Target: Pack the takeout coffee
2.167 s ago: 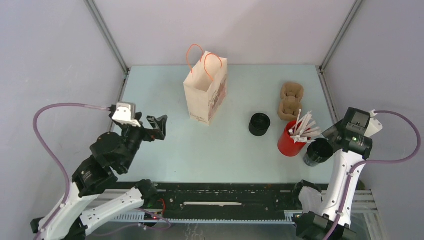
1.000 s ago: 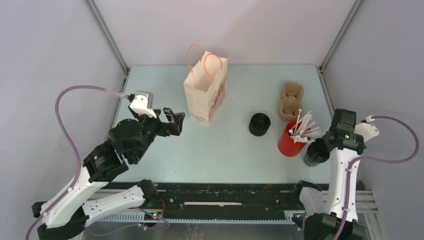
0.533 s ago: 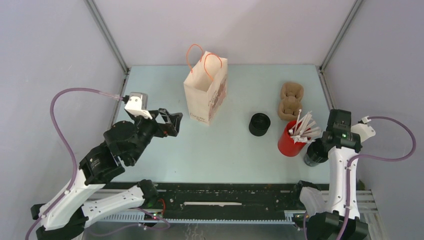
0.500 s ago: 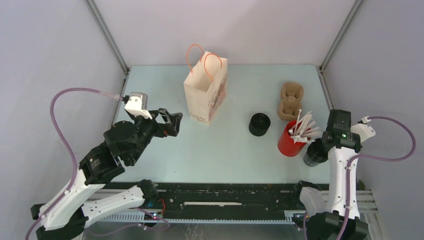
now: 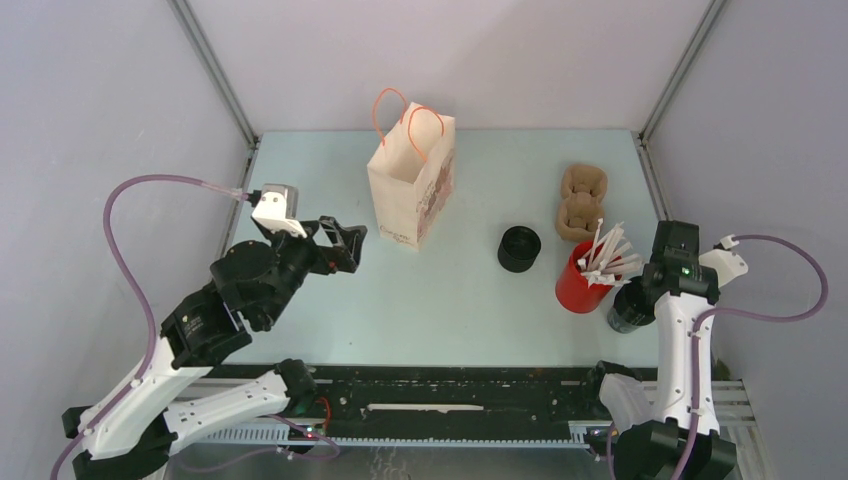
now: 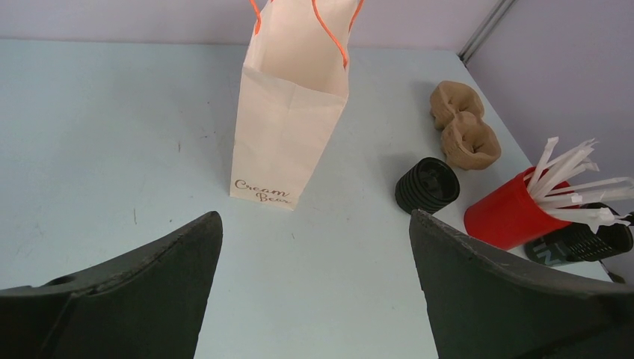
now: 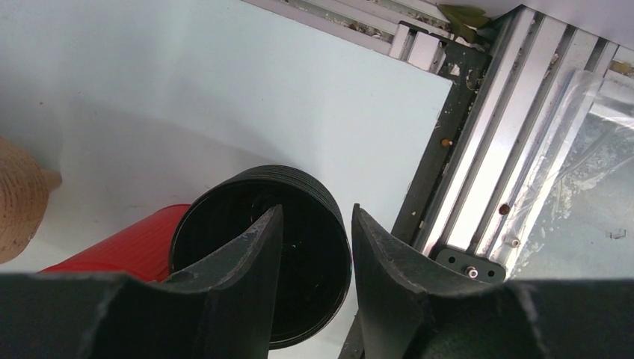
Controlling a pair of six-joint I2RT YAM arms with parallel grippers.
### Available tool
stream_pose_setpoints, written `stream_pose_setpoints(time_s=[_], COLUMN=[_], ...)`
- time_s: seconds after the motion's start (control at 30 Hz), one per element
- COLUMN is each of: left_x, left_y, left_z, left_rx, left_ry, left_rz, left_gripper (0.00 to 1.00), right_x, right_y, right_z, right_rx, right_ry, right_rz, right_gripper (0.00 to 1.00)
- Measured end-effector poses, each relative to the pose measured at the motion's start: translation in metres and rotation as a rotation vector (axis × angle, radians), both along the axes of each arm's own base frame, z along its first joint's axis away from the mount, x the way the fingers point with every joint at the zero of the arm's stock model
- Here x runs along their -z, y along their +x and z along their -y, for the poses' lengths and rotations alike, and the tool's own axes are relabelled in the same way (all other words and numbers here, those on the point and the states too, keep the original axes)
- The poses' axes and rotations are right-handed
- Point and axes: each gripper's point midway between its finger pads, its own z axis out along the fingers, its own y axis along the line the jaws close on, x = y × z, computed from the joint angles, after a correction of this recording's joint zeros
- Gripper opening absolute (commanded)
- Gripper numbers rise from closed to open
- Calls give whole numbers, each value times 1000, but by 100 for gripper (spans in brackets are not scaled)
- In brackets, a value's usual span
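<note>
Nearest, entry one: right gripper [image 5: 643, 290], pointing down at the near right corner of the desk [image 5: 450, 310]. Its jaws are partly parted and straddle the rim of the takeout coffee [image 5: 625, 312]. One finger [image 7: 247, 254] hangs over the open mouth and the other sits outside the wall. The gap is wider than the wall, so nothing is clamped; whether either finger touches cannot be told.

Entry two: takeout coffee, a black ribbed cup, upright and open-topped, standing on the desk just beside the red cup [image 5: 574, 290], on that cup's right.

Entry three: red cup, holding white sticks [image 5: 608, 258] that fan out toward the right gripper.

Entry four: left gripper [image 5: 335, 245], above the left of the desk. Its jaws are spread to their widest, it holds nothing, and it faces the paper bag [image 5: 410, 185].

Entry five: second black cup [image 5: 519, 248], similar in look, alone mid-desk and well apart from both grippers.

Entry six: brown pulp carrier [image 5: 581, 203], beyond the red cup.

Entry seven: paper bag, upright at the far centre, orange handles up, mouth open.

Handling note, as a judgement: the step in hand is the pinch on the rim.
- Seat the wall deep between the fingers.
- Close gently, since a thin cup probably buckles.
- Lift straight up, clear of the sticks.
- Keep the cup level on the way to the bag.
</note>
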Motion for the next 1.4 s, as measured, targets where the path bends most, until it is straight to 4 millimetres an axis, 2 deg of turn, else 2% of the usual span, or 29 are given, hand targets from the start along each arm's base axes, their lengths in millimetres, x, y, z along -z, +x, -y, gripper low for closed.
stream_pose_setpoints(time_s=[0.27, 0.33, 0.6, 0.83, 0.93, 1.1, 1.4], left_x=[0, 0, 2, 1, 1, 1, 4], left_y=[0, 0, -1, 0, 0, 0, -2], left_z=[0, 0, -1, -1, -1, -1, -3], left_rx=[0, 0, 0, 1, 1, 1, 0], left_ry=[1, 0, 0, 3, 4, 3, 4], left_rz=[-1, 0, 2, 5, 5, 6, 6], left_gripper=[100, 100, 100, 100, 100, 100, 100], right_x=[0, 1, 12, 11, 10, 10, 11], right_y=[3, 2, -9, -14, -14, -14, -14], right_z=[-5, -5, -2, -1, -1, -2, -2], right_rx=[-14, -6, 53, 69, 72, 73, 73], right_ry=[-9, -6, 15, 13, 12, 13, 14], right_rz=[1, -9, -81, -79, -73, -71, -75], right_gripper=[48, 45, 44, 39, 32, 25, 21])
